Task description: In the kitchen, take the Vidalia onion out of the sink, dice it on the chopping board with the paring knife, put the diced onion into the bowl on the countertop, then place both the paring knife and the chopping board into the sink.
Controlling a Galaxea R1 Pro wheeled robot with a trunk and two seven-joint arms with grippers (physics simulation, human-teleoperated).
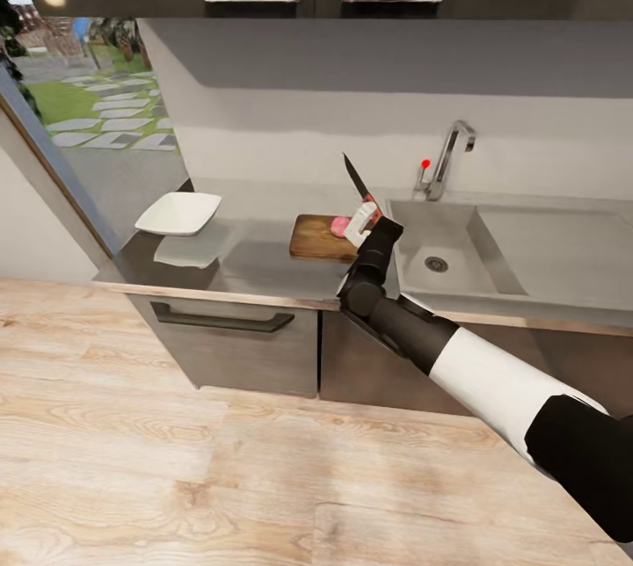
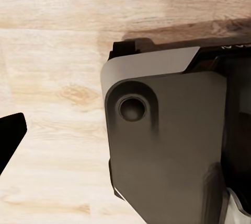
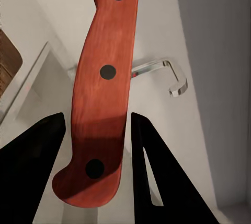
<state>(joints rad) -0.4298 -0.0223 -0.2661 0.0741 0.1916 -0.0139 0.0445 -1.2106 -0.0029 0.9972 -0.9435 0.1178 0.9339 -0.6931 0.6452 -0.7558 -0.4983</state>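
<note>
A paring knife [image 3: 102,88] with a smooth reddish wooden handle, curved at the butt and set with three dark round rivets, is clamped between the two black fingers [image 3: 31,166] of the right hand [image 1: 362,223]. In the head view its dark pointed blade is raised, tilted up and away above the table [image 1: 255,263], a glossy grey surface over dark cabinets. Just beside the hand, a small pinkish-red rounded Vidalia onion [image 1: 340,226] is seen lying on the brown, grained, round-cornered chopping board [image 1: 316,238]. A shallow white squarish bowl [image 1: 178,213] with a flared rim is set well apart. The grey steel sink [image 1: 448,254] with a round drain and an angular chrome faucet [image 1: 447,157] is placed beside the board. Whether the left hand is apart or together cannot be told. No writing can be read.
</note>
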